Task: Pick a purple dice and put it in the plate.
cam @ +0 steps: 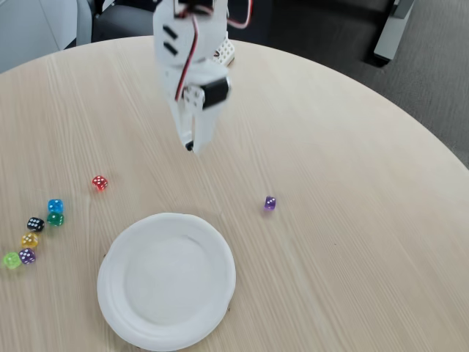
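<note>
A tiny translucent purple dice (270, 203) lies alone on the wooden table, right of centre. The white round plate (121, 308) with a raised rim sits at the front, left of the dice, with nothing in it. My gripper (192, 144) hangs from the white arm above the table's middle, pointing down, well up and to the left of the dice. Its fingers look closed together with nothing between them.
A red die (100, 182) lies left of the gripper. A cluster of dice sits at the far left: blue (55, 206), green (56, 219), black (35, 224), yellow (29, 240), a second purple one (27, 256) and lime (11, 259). The round table's edge curves at the right.
</note>
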Robot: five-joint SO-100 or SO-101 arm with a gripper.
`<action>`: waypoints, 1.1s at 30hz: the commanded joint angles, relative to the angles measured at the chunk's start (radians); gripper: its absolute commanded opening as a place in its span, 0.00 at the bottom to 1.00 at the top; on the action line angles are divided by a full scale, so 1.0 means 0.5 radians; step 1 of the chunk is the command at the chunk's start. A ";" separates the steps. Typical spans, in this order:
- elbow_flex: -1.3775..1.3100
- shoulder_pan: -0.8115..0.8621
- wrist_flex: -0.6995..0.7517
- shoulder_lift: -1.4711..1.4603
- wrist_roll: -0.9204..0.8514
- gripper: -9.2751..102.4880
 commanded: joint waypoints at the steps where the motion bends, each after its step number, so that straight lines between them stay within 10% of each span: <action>1: -0.046 -0.086 -0.021 -0.074 0.040 0.11; 18: -0.043 -0.939 -0.025 -0.442 0.242 0.13; 33: -0.049 -0.948 -0.230 -0.908 0.322 0.21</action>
